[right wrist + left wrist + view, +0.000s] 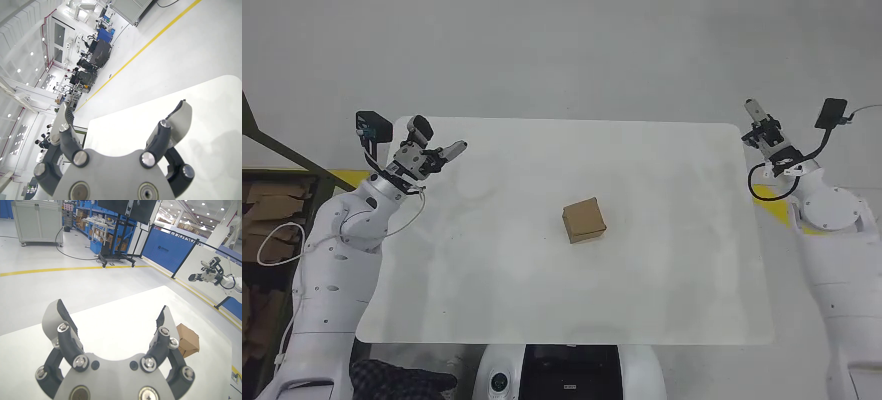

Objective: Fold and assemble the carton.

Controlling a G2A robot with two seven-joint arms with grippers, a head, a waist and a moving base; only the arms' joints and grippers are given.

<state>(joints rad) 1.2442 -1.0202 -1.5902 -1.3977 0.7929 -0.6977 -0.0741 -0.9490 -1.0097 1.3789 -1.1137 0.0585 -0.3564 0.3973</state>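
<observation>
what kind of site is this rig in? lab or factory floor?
Likely a factory or warehouse-style hall: a yellow floor line, blue racks stocked with boxes, blue fence panels and high ceiling lights surround the table holding the carton.

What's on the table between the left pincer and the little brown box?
Nothing. The top view shows a bare stretch of white table from the left pincer to the carton.

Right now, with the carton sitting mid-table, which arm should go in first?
Left, probably. The left pincer, open, hangs over the table, angled wide of the carton, which its wrist view shows. The right pincer, also open, sits farther off, aimed past the table's far corner.
</observation>
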